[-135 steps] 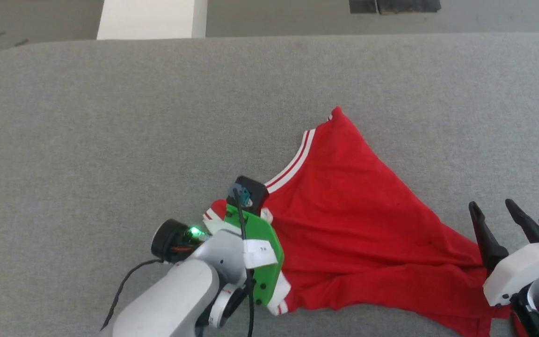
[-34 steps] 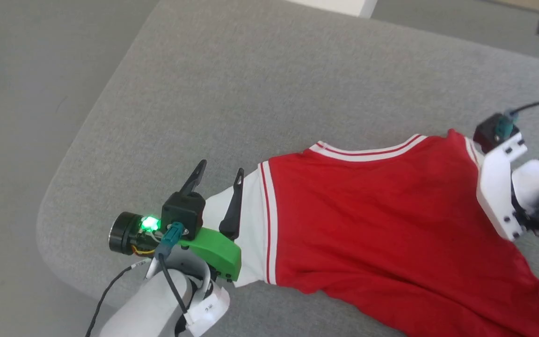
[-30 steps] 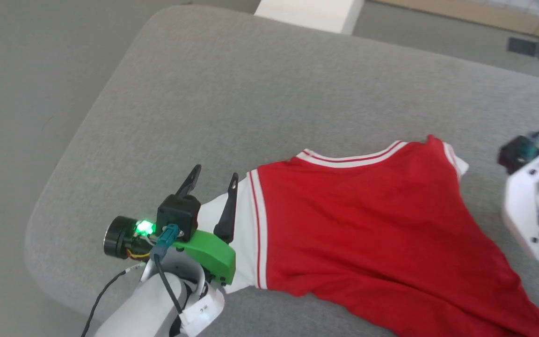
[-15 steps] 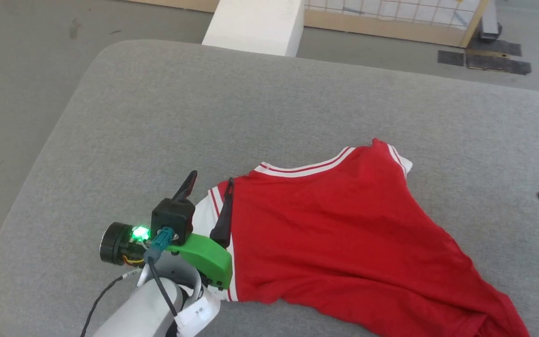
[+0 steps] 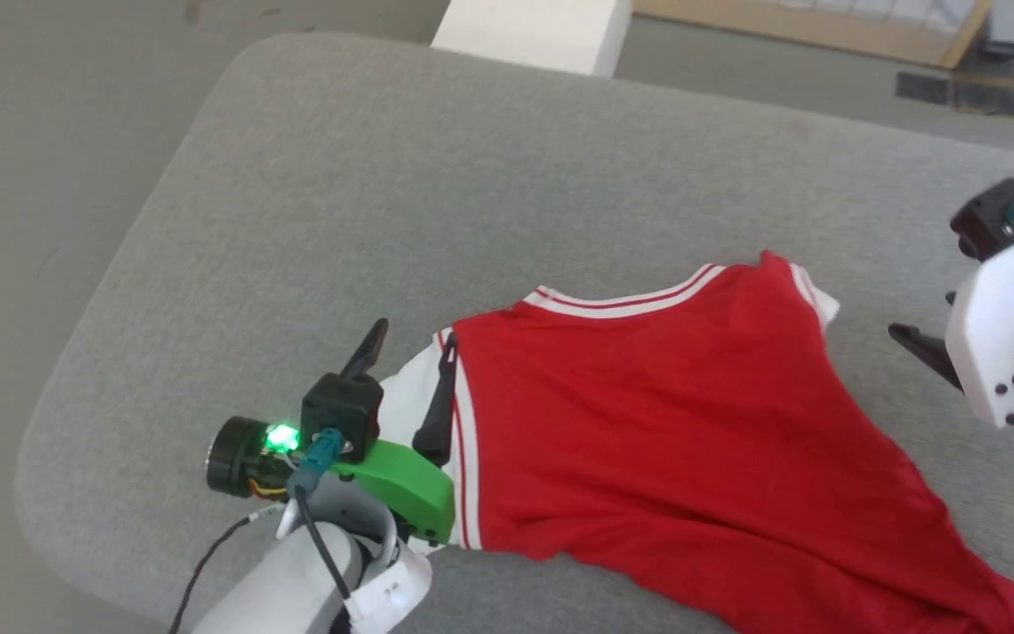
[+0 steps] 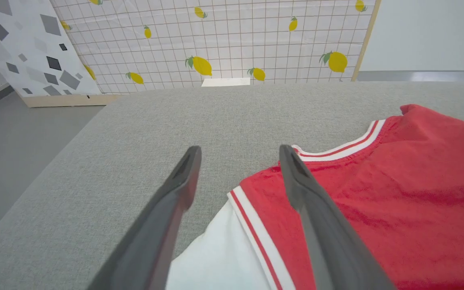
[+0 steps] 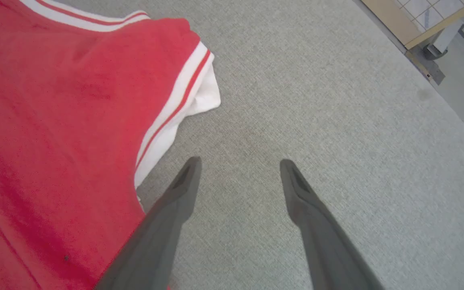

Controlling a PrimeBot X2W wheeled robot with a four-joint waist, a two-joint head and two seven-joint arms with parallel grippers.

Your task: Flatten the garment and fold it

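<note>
My left pincer (image 6: pixel 239 150) stands wide with nothing between its fingers. One finger hangs over the bare grey padded table (image 5: pixel 472 176). The other hangs over the red edge of the garment (image 5: pixel 648 440), just past the striped trim of its white sleeve (image 6: pixel 216 262); whether that finger touches the cloth I cannot tell. My right pincer (image 7: pixel 240 162) is spread wide too and holds nothing, its tips over bare table just beside the other sleeve (image 7: pixel 204 96), which pokes out from under the red body.

The garment lies on the table between my two pincers, collar trim (image 5: pixel 621 304) toward the far side. Its softly creased red body fans out toward me and to my right until it runs off the head view's lower edge.

Beyond the table's far edge a white block (image 5: pixel 533 31) stands on the grey floor (image 5: pixel 32 132). Behind it is a gridded panel printed with lemons (image 6: pixel 216 40) in a wooden frame, and beside that a panel of grey flecks (image 6: pixel 22 44). Dark mats (image 5: pixel 982 92) lie on the floor farther off to my right
</note>
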